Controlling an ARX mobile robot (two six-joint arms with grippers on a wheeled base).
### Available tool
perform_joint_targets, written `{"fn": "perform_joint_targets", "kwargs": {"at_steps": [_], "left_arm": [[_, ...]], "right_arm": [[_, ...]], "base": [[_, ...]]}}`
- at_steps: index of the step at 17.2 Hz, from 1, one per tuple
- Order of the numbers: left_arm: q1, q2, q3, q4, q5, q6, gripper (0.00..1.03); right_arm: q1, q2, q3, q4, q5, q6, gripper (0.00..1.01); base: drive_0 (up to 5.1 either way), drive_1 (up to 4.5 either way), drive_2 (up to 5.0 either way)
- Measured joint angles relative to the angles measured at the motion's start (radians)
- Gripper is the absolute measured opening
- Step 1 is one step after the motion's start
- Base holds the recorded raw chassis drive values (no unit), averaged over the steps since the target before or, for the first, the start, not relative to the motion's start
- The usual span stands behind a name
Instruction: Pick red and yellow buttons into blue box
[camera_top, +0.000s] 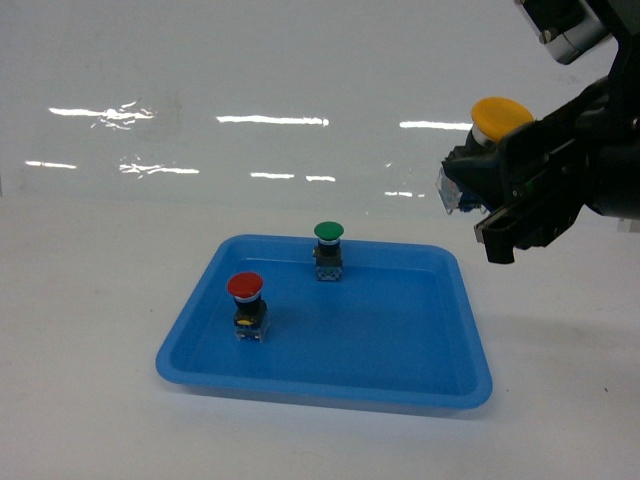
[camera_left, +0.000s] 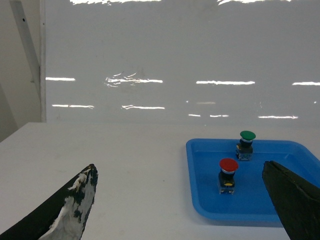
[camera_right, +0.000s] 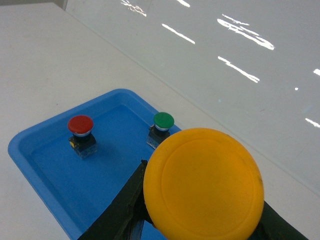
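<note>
jaws of the right gripper (camera_top: 500, 185) pinch the yellow button (camera_top: 501, 117) at upper right of the head frame, above the counter (camera_top: 90, 300). left gripper (camera_left: 182, 200) jaws are spread wide. red button (camera_top: 246, 303) and green button (camera_top: 328, 249) stand in the blue tray (camera_top: 330, 385).

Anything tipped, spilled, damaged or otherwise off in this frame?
Nothing spilled or tipped. The red button and green button stand upright in the shallow blue tray. One oddity: whitish scuffing on a left gripper finger. The right gripper holds the yellow button aloft.
</note>
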Motion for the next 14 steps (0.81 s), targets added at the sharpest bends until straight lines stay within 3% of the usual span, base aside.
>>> {"fn": "perform_joint_targets", "kwargs": {"at_steps": [3,5,9,12,14], "left_arm": [[0.0,0.0,0.0,0.0,0.0,0.0,0.98],[0.0,0.0,0.0,0.0,0.0,0.0,0.98],[0.0,0.0,0.0,0.0,0.0,0.0,0.98],[0.0,0.0,0.0,0.0,0.0,0.0,0.98],[0.0,0.0,0.0,0.0,0.0,0.0,0.98]], "right_arm": [[-0.001,0.022,0.002,-0.04,-0.006,0.002,0.35],[0.018,0.0,-0.016,-0.052,0.023,0.021,0.34],[0.167,-0.281,-0.117,-0.11,0.046,0.101,0.34],[0.175,-0.333,-0.149,-0.135,0.104,0.112,0.34],[0.174,-0.321,-0.154,-0.137,0.11,0.112,0.34]], "base": [[0.0,0.0,0.0],[0.0,0.0,0.0],[0.0,0.0,0.0],[0.0,0.0,0.0],[0.0,0.0,0.0]]}}
